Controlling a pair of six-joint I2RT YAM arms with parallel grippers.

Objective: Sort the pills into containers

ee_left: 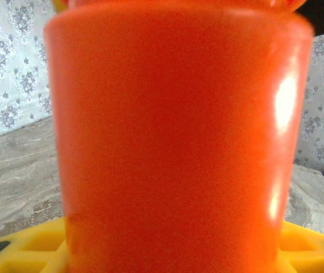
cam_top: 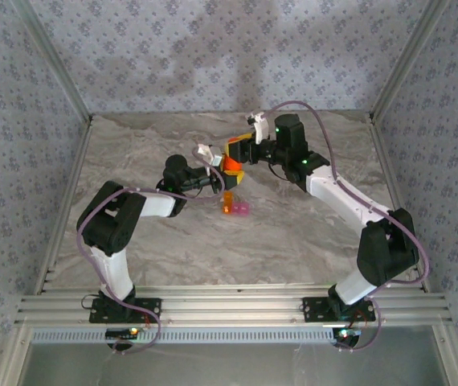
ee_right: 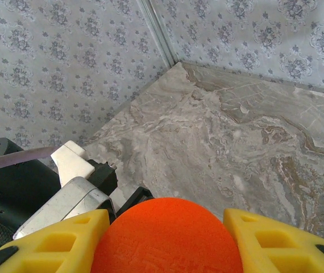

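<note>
Two robot arms lean in over a grey-veined, marble-patterned table (cam_top: 293, 241), which is boxed in by walls of pale floral wallpaper (cam_top: 213, 48). The left arm (cam_top: 124, 217) and the right arm (cam_top: 349, 205) meet near the middle of the table, a little toward the back wall. Held between them is an orange-red cylindrical plastic bottle (ee_left: 173, 136).

The left gripper (cam_top: 222, 170) is closed on the bottle's body. In its wrist view the yellow fingers (ee_left: 37, 244) sit on either side of the smooth orange wall. The right gripper (ee_right: 167, 242) is clamped on the bottle's round end, with a yellow finger (ee_right: 54, 250) pressed against each side.

The containers (cam_top: 236, 207), two tiny joined translucent plastic compartments, lie on the table just on the near side of the bottle. The orange one is on the left and the pink one on the right. Neither gripper touches them. They are too small from here to tell whether anything is inside.
</note>
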